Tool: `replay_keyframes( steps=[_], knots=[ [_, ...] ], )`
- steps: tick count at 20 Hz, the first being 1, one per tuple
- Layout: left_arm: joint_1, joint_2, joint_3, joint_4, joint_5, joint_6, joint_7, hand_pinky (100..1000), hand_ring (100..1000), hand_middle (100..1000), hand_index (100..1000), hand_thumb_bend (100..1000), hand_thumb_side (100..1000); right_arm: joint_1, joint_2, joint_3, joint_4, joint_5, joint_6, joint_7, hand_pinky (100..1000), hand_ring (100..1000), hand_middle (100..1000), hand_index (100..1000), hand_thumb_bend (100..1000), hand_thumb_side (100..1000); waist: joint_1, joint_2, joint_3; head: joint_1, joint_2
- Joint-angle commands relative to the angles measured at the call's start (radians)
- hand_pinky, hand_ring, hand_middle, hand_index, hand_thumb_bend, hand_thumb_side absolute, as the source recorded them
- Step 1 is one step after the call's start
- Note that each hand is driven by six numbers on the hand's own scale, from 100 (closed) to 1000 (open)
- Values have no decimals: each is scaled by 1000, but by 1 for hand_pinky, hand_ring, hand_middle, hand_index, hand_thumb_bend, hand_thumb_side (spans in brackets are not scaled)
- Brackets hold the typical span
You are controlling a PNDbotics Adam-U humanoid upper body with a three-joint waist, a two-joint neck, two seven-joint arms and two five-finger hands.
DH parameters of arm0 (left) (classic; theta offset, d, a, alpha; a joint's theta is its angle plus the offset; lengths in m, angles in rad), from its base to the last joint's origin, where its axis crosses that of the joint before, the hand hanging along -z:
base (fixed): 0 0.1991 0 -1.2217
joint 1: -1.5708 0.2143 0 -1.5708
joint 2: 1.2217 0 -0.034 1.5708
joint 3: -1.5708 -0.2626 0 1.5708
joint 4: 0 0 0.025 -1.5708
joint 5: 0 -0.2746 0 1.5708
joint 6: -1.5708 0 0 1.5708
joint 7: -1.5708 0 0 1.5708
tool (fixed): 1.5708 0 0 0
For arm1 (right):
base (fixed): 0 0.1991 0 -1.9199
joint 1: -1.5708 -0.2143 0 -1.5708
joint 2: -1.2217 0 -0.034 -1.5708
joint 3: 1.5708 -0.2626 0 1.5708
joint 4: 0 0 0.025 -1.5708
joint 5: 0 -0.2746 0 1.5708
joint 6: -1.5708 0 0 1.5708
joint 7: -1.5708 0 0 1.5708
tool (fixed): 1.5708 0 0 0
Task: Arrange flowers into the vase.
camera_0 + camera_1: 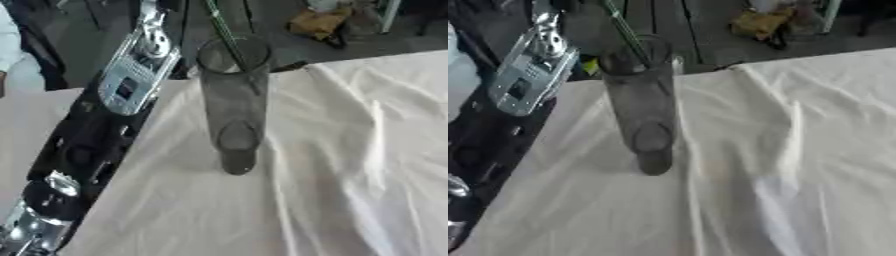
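On a bench (367,150) draped in a rumpled white cloth (350,200), a tall clear glass vase (232,105) stands upright near the far edge, its thick base planted on the fabric and its round mouth open toward the camera. One thin green flower stem (223,32) slants down from the top of the picture into the mouth of the vase and appears to lean against the glass wall; its bloom lies above the picture's edge and cannot be seen. The robot's left arm (131,75), black with silver joints, runs along the left side from the lower corner up past the vase toward the top edge, but the left robot hand itself is out of the picture, so whether it has hold of the stem cannot be told. The right robot hand shows in neither view. The step in hand looks to be lowering this stem into the vase; to do it well, the stem should probably be fed straight down the middle of the opening and let go only once its foot is near the bottom, without any sideways pull on the rim, since so narrow and tall a vase on loose cloth could tip. Beyond the bench, a yellowish heap (319,22) lies on the dark floor.
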Motion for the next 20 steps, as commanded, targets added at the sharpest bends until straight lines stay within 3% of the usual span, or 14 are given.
replay_keyframes(
  steps=[1, 5, 14, 20],
  knots=[
    [-14, 38, -3, -4, -67, 34, -51, 213, 405, 453, 561, 100, 1000, -5, -9, -10, -19, 2, 3, -3, 668, 559, 536, 772, 100, 1000, -1, -11, 2, -4, -8],
    [-7, 47, 0, -7, -111, 65, -109, 242, 452, 488, 573, 100, 1000, -4, -7, -11, -19, 2, 4, -5, 668, 559, 536, 772, 100, 1000, -3, -13, 4, -6, -8],
    [8, 68, -5, -12, -223, 104, -322, 359, 577, 616, 763, 100, 1000, 0, -5, -13, -19, 1, 5, -7, 668, 559, 536, 772, 100, 1000, -7, -19, 10, -9, -6],
    [15, 73, 2, -16, -281, 114, -406, 399, 617, 659, 824, 100, 1000, 1, -4, -15, -19, 0, 5, -8, 668, 559, 535, 772, 100, 1000, -8, -21, 11, -10, -7]
  ],
)
